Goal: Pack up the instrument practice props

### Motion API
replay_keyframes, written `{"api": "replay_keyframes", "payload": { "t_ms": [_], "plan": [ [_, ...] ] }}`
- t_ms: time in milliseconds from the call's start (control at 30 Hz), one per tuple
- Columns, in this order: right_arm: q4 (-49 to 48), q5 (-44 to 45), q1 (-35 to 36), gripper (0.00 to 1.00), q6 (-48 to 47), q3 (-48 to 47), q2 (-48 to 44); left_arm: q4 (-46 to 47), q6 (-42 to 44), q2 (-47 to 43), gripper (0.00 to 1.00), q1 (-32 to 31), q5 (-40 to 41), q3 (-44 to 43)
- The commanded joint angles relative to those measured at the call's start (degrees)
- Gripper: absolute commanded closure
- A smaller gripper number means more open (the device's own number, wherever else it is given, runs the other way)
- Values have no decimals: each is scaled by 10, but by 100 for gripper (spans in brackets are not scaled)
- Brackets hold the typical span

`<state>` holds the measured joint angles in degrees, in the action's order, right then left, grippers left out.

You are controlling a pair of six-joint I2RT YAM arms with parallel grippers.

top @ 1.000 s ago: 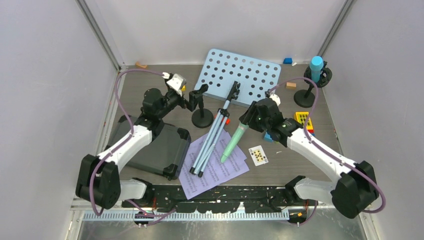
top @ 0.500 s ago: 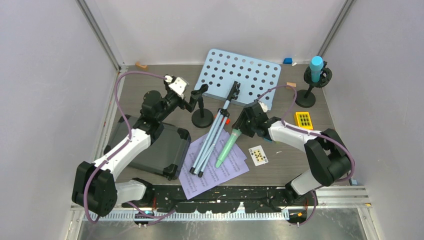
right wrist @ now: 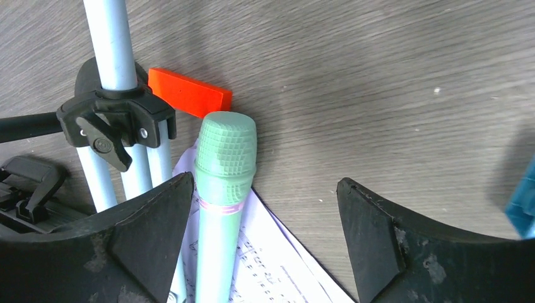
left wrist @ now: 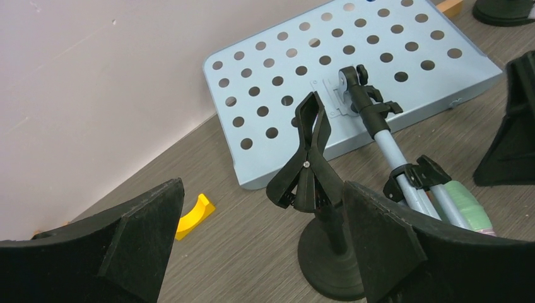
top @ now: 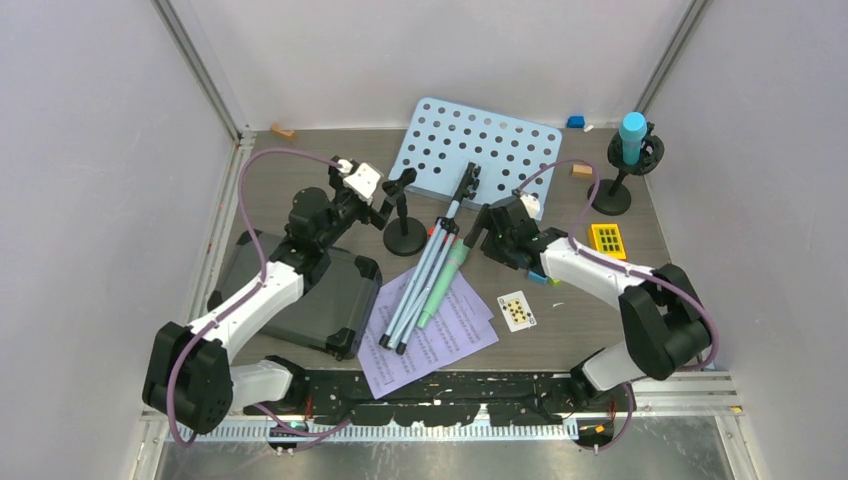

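The pale blue perforated music rack (top: 475, 150) leans against the back wall, its folded tripod legs (top: 418, 285) reaching forward over the lilac sheet-music pages (top: 440, 340). The green microphone (top: 440, 283) lies on the pages beside the legs. My right gripper (top: 472, 236) is open over its head; in the right wrist view the microphone (right wrist: 221, 189) lies just inside the left finger (right wrist: 145, 240). My left gripper (top: 385, 207) is open, level with the empty black mic pole (top: 404, 236), whose clip (left wrist: 309, 158) stands between the fingers. The blue microphone (top: 631, 133) stands in its pole (top: 609, 197) at the back right.
A black case (top: 300, 295) lies front left. A playing card (top: 516, 311) and a yellow block (top: 606, 238) lie right of the pages. A red block (right wrist: 189, 93) lies by the tripod hub and a yellow curved block (left wrist: 192, 214) by the left gripper. Small blocks (top: 283, 130) lie along the back.
My right gripper moved left with the green microphone, which now lies beside the tripod legs, and the jaws stand open. My left gripper stayed beside the empty mic pole.
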<state>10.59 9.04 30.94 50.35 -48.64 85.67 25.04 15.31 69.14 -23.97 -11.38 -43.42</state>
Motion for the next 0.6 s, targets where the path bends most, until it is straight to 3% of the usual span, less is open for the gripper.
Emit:
{"api": "replay_keyframes", "payload": {
  "t_ms": [0,367,567],
  "plan": [
    [36,56,-1,11,-31,-19,-74,40,23,-25,0,-3,39,7],
    [123,163,-1,12,-173,6,-264,48,52,-56,0,-4,53,22],
    [135,194,-1,13,-259,8,-363,55,51,-75,0,-8,117,25]
  ]
}}
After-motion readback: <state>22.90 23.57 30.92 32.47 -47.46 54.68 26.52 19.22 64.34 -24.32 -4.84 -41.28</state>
